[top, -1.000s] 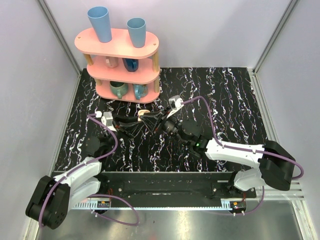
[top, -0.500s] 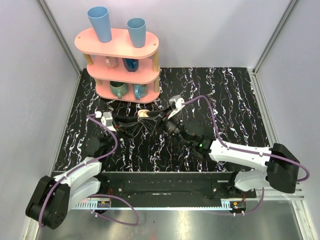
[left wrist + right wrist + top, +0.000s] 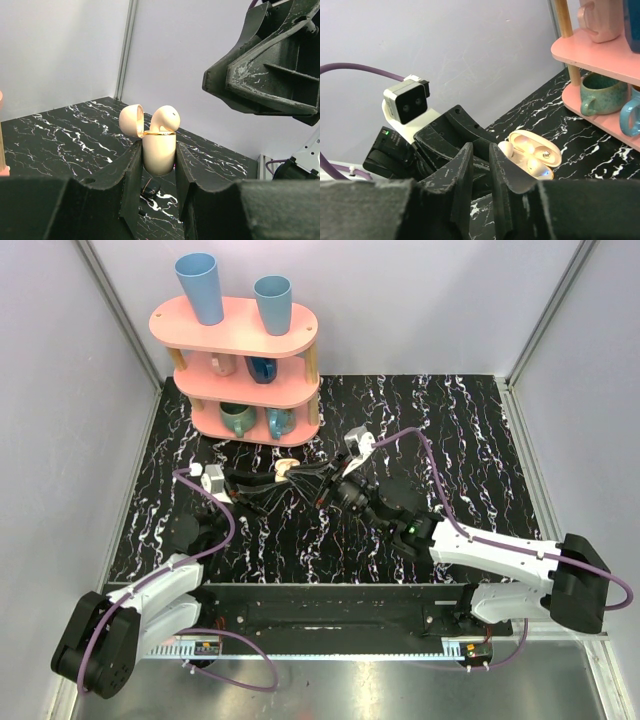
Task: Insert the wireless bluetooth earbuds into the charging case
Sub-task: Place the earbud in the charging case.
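Note:
My left gripper (image 3: pixel 158 150) is shut on the charging case (image 3: pixel 159 152), a small cream-beige clamshell held upright above the table with its lid tipped open. One of the wireless bluetooth earbuds (image 3: pixel 165 117) pokes up out of the case's mouth. In the right wrist view two cream buds (image 3: pixel 505 148) (image 3: pixel 536 165) lie in the open case (image 3: pixel 547 150). My right gripper (image 3: pixel 480 156) hangs just beside the case. Its jaws stand a narrow gap apart with nothing between them. From above, both grippers (image 3: pixel 286 476) (image 3: pixel 312 483) meet at the case (image 3: pixel 287 468).
A pink three-tier shelf (image 3: pixel 245 360) with mugs and two blue cups stands at the back left, close behind the case. A small black object (image 3: pixel 150 190) lies on the marbled table (image 3: pixel 450 440) under the left gripper. Grey walls close in both sides.
The right arm has stretched out, its elbow and base link swinging right, while its gripper stays by the case. The left arm and the case have not moved.

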`<state>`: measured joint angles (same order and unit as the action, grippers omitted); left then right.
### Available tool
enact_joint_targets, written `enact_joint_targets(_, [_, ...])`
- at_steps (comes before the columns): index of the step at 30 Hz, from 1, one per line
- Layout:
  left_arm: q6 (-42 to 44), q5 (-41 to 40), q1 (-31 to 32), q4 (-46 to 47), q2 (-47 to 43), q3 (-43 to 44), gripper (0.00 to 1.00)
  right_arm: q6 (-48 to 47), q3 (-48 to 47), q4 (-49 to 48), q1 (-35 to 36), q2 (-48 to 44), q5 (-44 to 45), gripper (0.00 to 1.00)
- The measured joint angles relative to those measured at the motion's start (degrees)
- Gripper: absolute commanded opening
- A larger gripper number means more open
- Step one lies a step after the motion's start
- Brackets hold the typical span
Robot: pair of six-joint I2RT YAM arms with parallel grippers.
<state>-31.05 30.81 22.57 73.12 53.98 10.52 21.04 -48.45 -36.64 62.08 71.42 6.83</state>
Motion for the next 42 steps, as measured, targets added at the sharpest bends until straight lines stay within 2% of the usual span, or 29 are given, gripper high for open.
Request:
enact_joint_targets(2, [0.00, 0.00, 0.00, 0.02, 0.00, 0.00, 0.00, 0.15, -0.37, 0.61, 0.00, 0.00, -0.48, 0.18])
enact_joint_targets(5, [0.00, 0.00, 0.00, 0.04, 0.00, 0.00, 0.00, 0.66, -0.98, 1.36, 0.00, 0.15, -0.94, 0.13])
enact_joint_targets(9, [0.00, 0.00, 0.00, 0.02, -0.09, 0.00, 0.00, 1.64, -1.68, 1.64, 0.00, 1.66, -1.49, 0.12])
enact_joint_targets(34, [-0.02, -0.04, -0.02, -0.39, -0.74, -0.09, 0.00, 1.90, -2.62, 3.54, 0.02, 4.26, 0.37, 0.14])
enact_joint_targets(42, [-0.02, -0.11, -0.04, -0.74, -0.94, -0.09, 0.00, 1.66, -2.64, 4.85, -0.07, 4.59, 3.61, 0.14])
